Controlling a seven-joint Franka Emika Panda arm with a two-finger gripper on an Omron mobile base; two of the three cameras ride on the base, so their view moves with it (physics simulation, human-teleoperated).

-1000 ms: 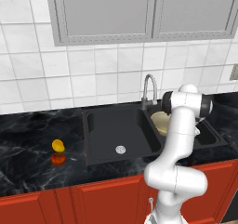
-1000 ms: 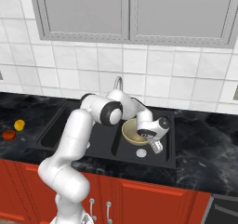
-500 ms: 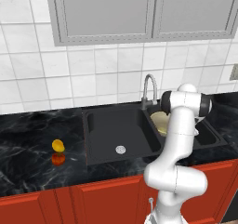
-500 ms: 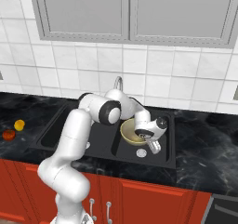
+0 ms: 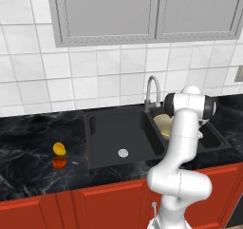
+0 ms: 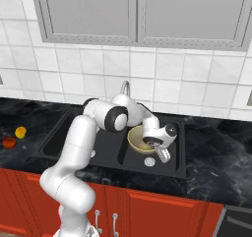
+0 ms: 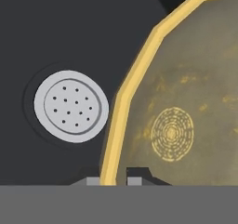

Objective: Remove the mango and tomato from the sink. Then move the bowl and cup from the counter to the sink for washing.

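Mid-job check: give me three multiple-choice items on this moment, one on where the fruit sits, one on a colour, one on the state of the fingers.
1. Where are the mango and tomato?
A. in the left basin
B. on the counter left of the sink
C. inside the bowl

2. What colour is the bowl rim?
A. yellow
B. green
C. white

3. What are the fingers doing?
A. spread wide over the drain
B. open around the bowl's rim
C. holding the faucet

Answers: 1 B, both fruits lie on the dark counter; 2 A, the hand view shows a yellow edge; 3 B, the rim runs between the two tips.
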